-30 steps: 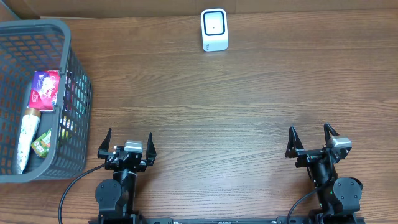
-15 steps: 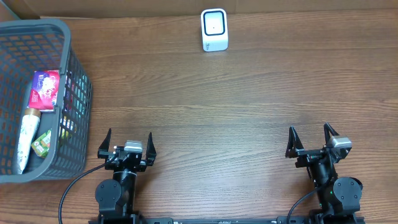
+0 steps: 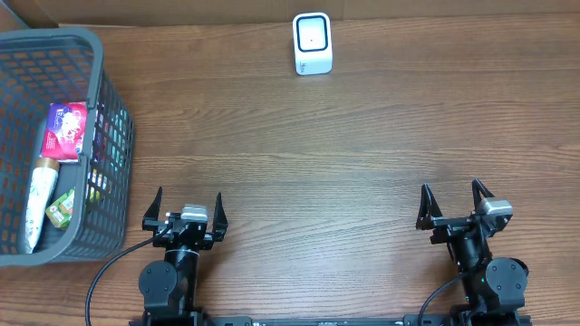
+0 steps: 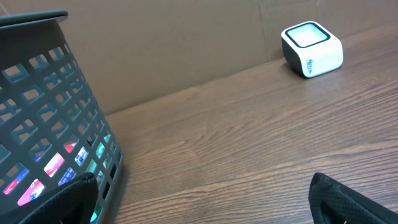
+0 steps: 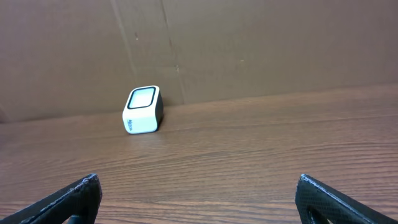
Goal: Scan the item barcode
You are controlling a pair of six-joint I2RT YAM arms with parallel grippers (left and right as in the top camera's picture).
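A white barcode scanner (image 3: pixel 313 43) stands at the far middle of the wooden table, also seen in the left wrist view (image 4: pixel 312 49) and the right wrist view (image 5: pixel 143 109). Several items lie in the grey basket (image 3: pixel 109 100) at the left: a pink packet (image 3: pixel 66 129), a white tube (image 3: pixel 38 195) and a small green pack (image 3: pixel 61 207). My left gripper (image 3: pixel 186 206) is open at the near edge, just right of the basket, with nothing between its fingers. My right gripper (image 3: pixel 452 201) is open at the near right, holding nothing.
A brown cardboard wall (image 5: pixel 249 43) runs along the far edge of the table behind the scanner. The basket wall (image 4: pixel 56 124) rises close to my left gripper's left finger. Bare wood (image 3: pixel 317 154) lies between the grippers and the scanner.
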